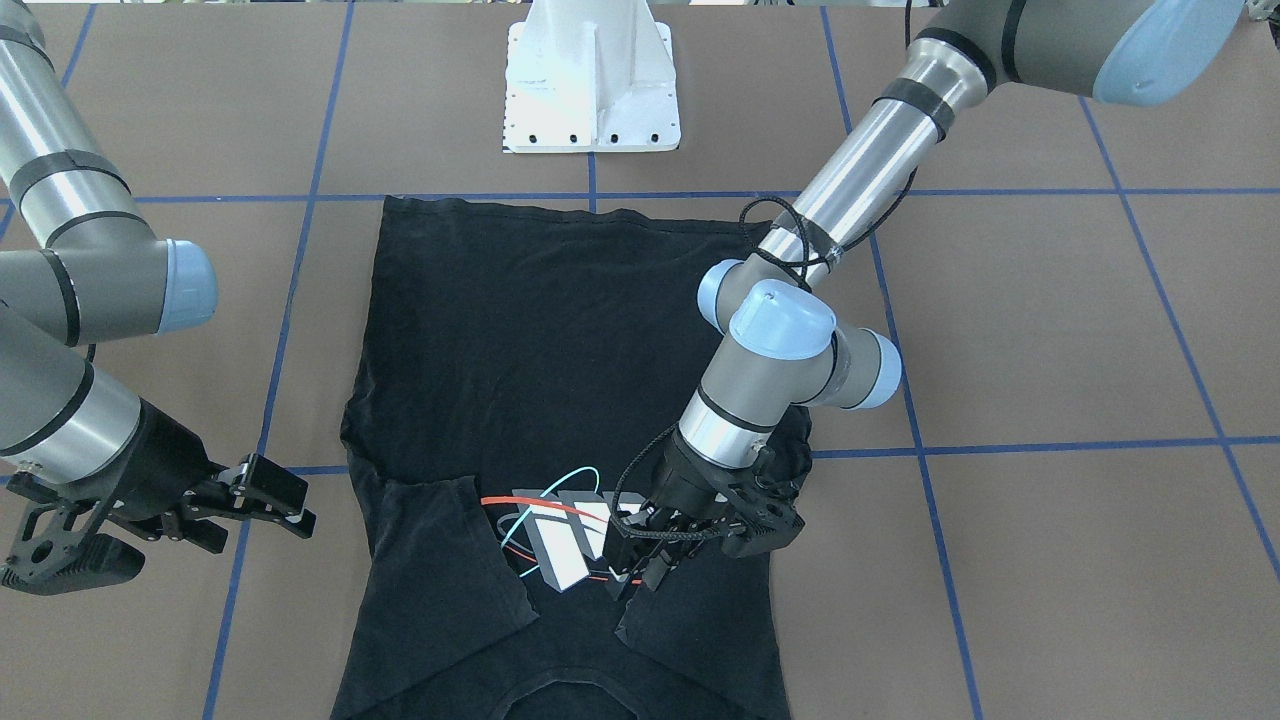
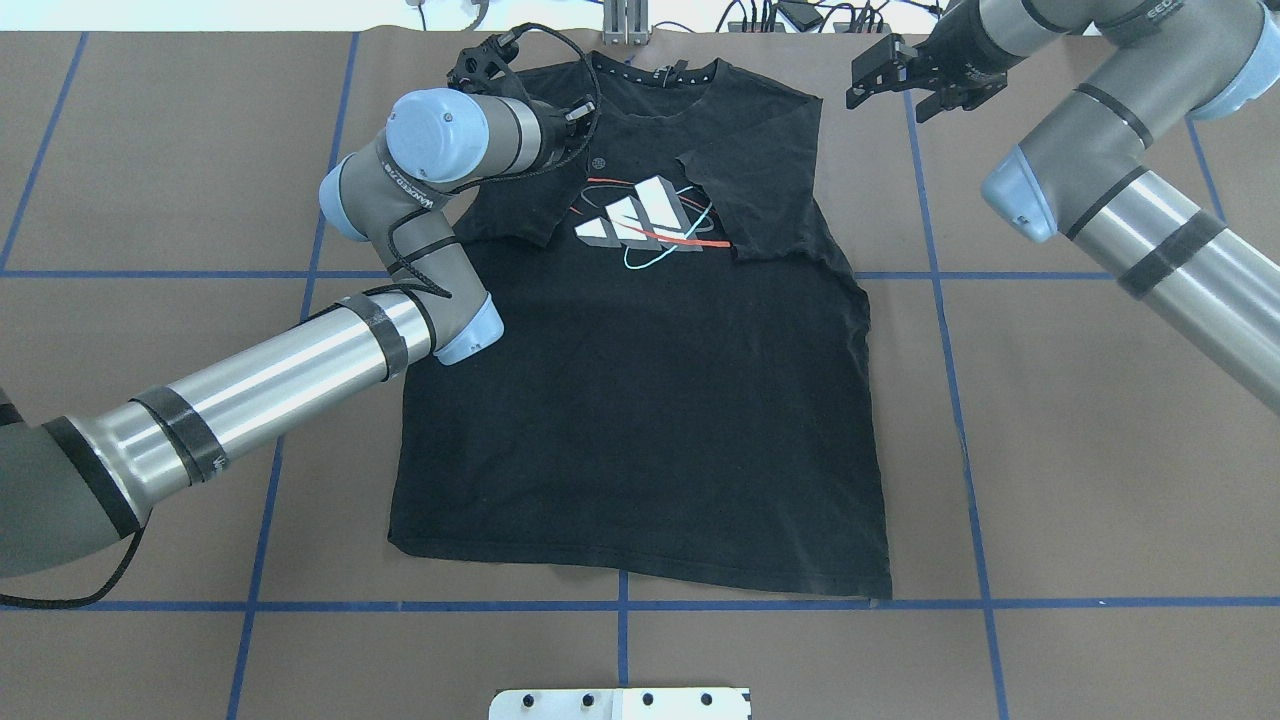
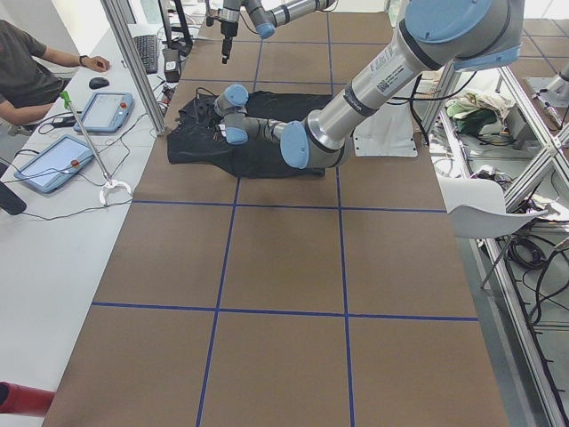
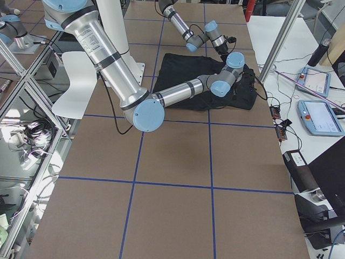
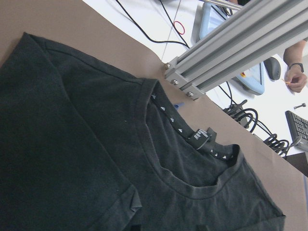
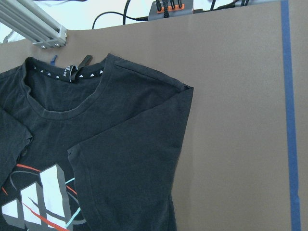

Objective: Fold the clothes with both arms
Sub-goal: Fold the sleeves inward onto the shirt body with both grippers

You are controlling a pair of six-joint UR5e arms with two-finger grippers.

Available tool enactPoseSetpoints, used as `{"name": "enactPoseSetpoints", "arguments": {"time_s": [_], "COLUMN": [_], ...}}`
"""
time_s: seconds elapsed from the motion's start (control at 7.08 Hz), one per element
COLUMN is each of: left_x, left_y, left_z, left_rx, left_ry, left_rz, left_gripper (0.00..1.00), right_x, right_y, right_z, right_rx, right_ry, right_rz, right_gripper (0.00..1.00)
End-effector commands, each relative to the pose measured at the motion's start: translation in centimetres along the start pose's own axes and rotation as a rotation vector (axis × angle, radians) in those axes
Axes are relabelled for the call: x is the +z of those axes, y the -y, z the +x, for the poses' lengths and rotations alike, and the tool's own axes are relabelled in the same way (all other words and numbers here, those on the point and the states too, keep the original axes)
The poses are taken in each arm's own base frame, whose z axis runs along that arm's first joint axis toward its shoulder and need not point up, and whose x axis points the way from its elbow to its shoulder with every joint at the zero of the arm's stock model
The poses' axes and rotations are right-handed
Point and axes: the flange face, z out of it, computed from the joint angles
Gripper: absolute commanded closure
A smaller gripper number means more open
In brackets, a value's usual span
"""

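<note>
The black T-shirt (image 2: 650, 400) lies flat on the brown table, graphic (image 2: 640, 220) up and collar (image 5: 192, 183) at the far edge. Both sleeves are folded inward: one (image 2: 520, 210) on my left, one (image 2: 770, 190) on my right. My left gripper (image 1: 640, 565) hangs low over the folded left sleeve (image 1: 700, 600) beside the graphic (image 1: 560, 540). Its jaws look parted, with no cloth between them. That gripper shows beside the wrist in the overhead view. My right gripper (image 2: 880, 80) is open and empty, off the shirt beyond the right shoulder; it also shows in the front-facing view (image 1: 275, 495).
The white pedestal base (image 1: 590, 80) stands at the near edge, behind the shirt's hem. Blue tape lines (image 2: 940, 275) grid the table. An aluminium frame post (image 5: 231, 43) and cables (image 2: 780, 15) sit just past the collar. An operator (image 3: 27, 71) with tablets sits at the side desk.
</note>
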Motion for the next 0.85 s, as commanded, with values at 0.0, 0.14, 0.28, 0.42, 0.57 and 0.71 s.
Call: {"name": "enactPoseSetpoints", "arguments": {"time_s": [0.0, 0.14, 0.28, 0.42, 0.57, 0.71], "left_x": [-7.4, -11.7, -16.8, -22.2, -27.3, -29.7], "left_y": [0.2, -0.4, -1.1, -1.9, -2.4, -3.2], "left_z": [-2.4, -5.1, -6.9, -9.9, -13.7, -16.9], "left_rx": [0.022, 0.020, 0.011, 0.063, 0.089, 0.082], "left_ry": [-0.087, -0.060, -0.010, 0.023, 0.040, 0.073], "left_rz": [-0.128, -0.215, -0.242, -0.266, -0.266, -0.265], "left_gripper": [0.00, 0.00, 0.00, 0.00, 0.00, 0.00], "right_x": [-1.5, -2.8, -4.0, -4.7, -5.3, -4.7], "right_y": [-2.7, -4.8, -7.5, -12.0, -16.0, -19.9], "right_z": [0.3, 0.9, 0.8, 1.8, 2.0, 1.6], "right_rx": [0.010, 0.062, 0.148, 0.184, 0.227, 0.274], "right_ry": [0.041, 0.068, 0.086, 0.089, 0.094, 0.086], "right_rz": [-0.035, -0.060, -0.084, -0.115, -0.149, -0.194], "right_gripper": [0.00, 0.00, 0.00, 0.00, 0.00, 0.00]}}
